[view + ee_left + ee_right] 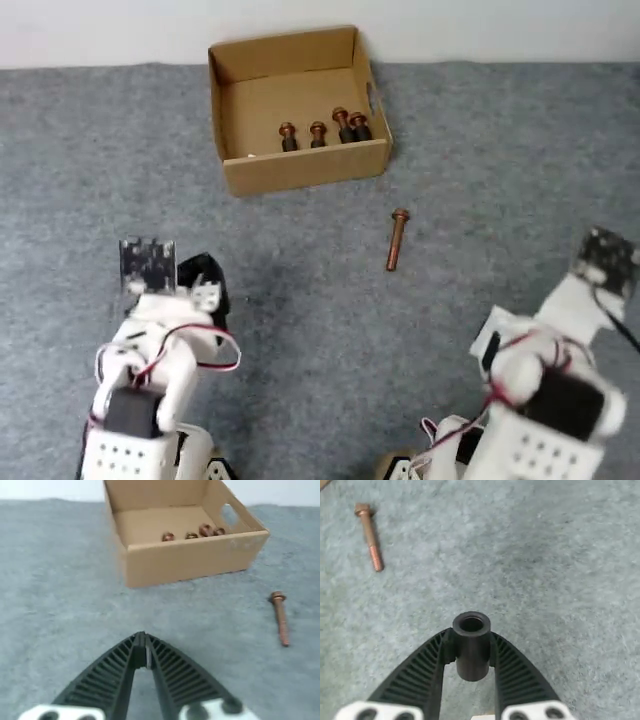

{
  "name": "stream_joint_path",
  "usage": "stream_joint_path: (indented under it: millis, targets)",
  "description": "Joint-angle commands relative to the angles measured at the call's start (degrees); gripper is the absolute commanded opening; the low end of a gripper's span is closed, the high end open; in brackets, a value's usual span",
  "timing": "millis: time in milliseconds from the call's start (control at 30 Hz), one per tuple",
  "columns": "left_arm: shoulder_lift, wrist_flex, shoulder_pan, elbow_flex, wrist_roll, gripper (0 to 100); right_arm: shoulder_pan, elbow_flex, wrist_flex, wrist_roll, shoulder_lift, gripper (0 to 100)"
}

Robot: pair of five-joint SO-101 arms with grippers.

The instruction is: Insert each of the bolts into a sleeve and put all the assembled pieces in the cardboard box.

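A loose copper bolt lies on the grey carpet in front of the cardboard box. Inside the box lie several bolts in black sleeves, in a row along its front wall. In the right wrist view my right gripper is shut on a black sleeve, held upright with its bore facing up; the bolt lies well away from it. My left gripper is shut with nothing in it, low over the carpet, with the box and the bolt beyond it.
Grey carpet covers the whole table. The two arm bases stand at the near edge, left and right. Open carpet lies between them and around the bolt.
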Motion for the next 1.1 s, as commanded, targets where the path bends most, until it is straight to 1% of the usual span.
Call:
stream_joint_path:
  millis: [0,133,233,367,567,733,833,900,1000,1067]
  targets:
    - [16.9,-0.1,5.3,-10.5,1.6,0,2.9,3.6,-1.9,-0.7,-7.3,0.8]
    - [32.8,0.0,10.6,-20.3,3.8,0,4.2,8.3,-1.9,-0.6,-13.1,0.8]
    - [43.4,0.2,12.4,-28.0,5.8,0,4.9,9.9,-2.0,-0.6,-16.0,0.8]
    - [56.4,1.1,14.6,-38.3,5.7,0,5.1,10.2,-2.1,-0.7,-17.2,0.8]
    - [75.1,12.1,19.5,-57.5,5.9,0,5.1,10.3,-2.2,-0.9,-17.2,0.8]
    - [89.5,19.4,20.7,-74.9,6.0,0,5.1,10.3,-2.2,-1.1,-17.6,0.8]
    - [97.8,22.9,21.5,-85.4,6.0,1,5.1,10.3,-2.2,-2.5,-17.2,0.8]
    - [103.6,25.6,22.1,-92.0,5.9,3,5.1,10.3,-2.2,-2.6,-17.2,0.8]
    - [112.1,30.6,23.4,-102.2,5.9,9,5.1,10.3,-2.2,-2.6,-17.2,0.8]
    - [117.6,34.0,24.0,-109.8,5.9,12,5.1,10.3,-2.2,-2.6,-17.2,0.8]
